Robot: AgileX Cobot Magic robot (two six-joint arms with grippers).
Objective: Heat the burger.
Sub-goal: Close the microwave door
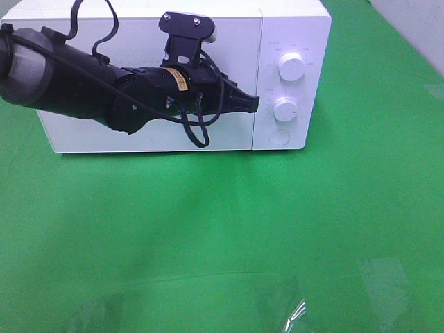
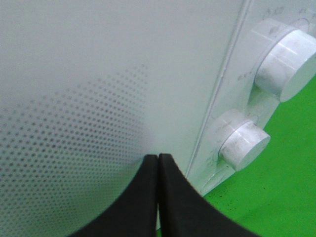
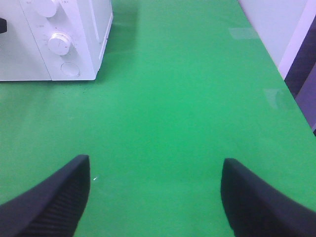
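- L gripper [image 1: 254, 104] [image 2: 158, 159]: shut, fingers pressed flat together, nothing btwn them.
- Its tips sit at the front of the microwave [image 1: 229, 41] [image 2: 98, 74], low on the door's right edge, just beside the seam to the panel. Can't tell if they touch the door.
- L arm reaches in from the left across the door, w/ cables looping off it.
- Lower knob [image 1: 285, 109] [image 2: 244, 143] is just right of the tips, about level w/ them. Upper knob [image 1: 291, 67] [image 2: 286, 59] is above it, and the round button [image 1: 279, 136] below.
- Door looks closed, flush w/ the panel.
- R gripper [image 3: 155, 162]: jaws wide apart, holding nothing, only green cloth [image 3: 187, 98] [image 1: 222, 229] btwn and under them.
- R gripper is well apart from the microwave [image 3: 19, 54], which stands at the far side of the cloth in its wrist view. Lower knob [image 3: 60, 43] and button [image 3: 69, 69] show there too.
- High view doesn't show the R gripper.
- Burger: no view shows it, can't tell where it is.
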